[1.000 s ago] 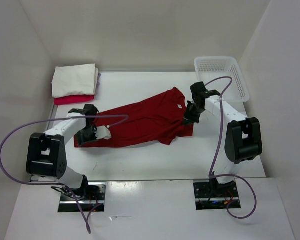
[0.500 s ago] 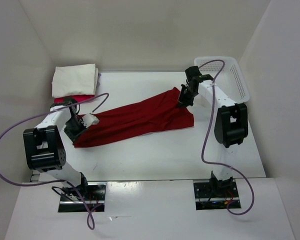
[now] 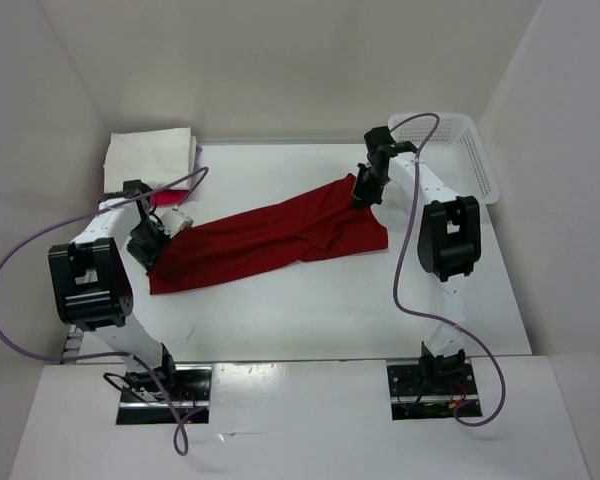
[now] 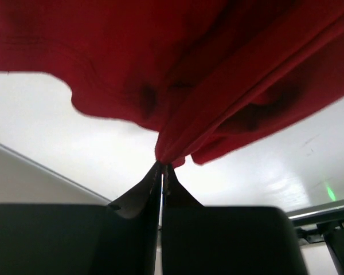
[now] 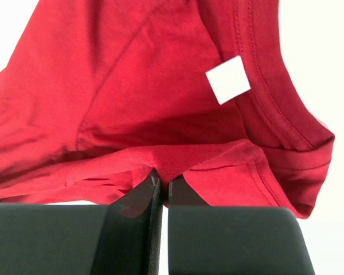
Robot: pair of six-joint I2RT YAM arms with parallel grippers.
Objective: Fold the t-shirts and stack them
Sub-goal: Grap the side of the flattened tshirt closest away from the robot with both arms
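Dark red soft cloth t-shirt [image 3: 270, 240] is strung out in a long diagonal band across the white counter [image 3: 280, 320], one end toward the near left and the other toward the far right. It's bunched lengthwise into folds rather than lying flat, and the far-right end fans out wider near the collar.

Left arm [image 3: 90, 285] has its jaws pressed together on the shirt's near-left end. From the left wrist camera you can see the two black tips meeting with a pinch of red fabric squeezed between them. The rest of the cloth drapes away in deep folds with the pale counter behind it.

Right arm [image 3: 448, 240] reaches over to the other end, and its jaws are clamped on the shirt too. The right wrist camera shows them nipping a plain fold away from the stitched edge. The small white square label [image 5: 228, 79] sits just inside the collar, above the pinch point.

Can't really tell how much of the shirt touches the counter versus hanging between the two grips.

Other stuff: in the far left corner there's a folded cream white t-shirt [image 3: 148, 158] stacked on top of a magenta-pink one [image 3: 166, 198]. Only a strip of the pink pokes out at the near edge, just beside the left arm's wrist. A white plastic lattice basket [image 3: 477, 150] sits in the far right corner, just behind the right arm.
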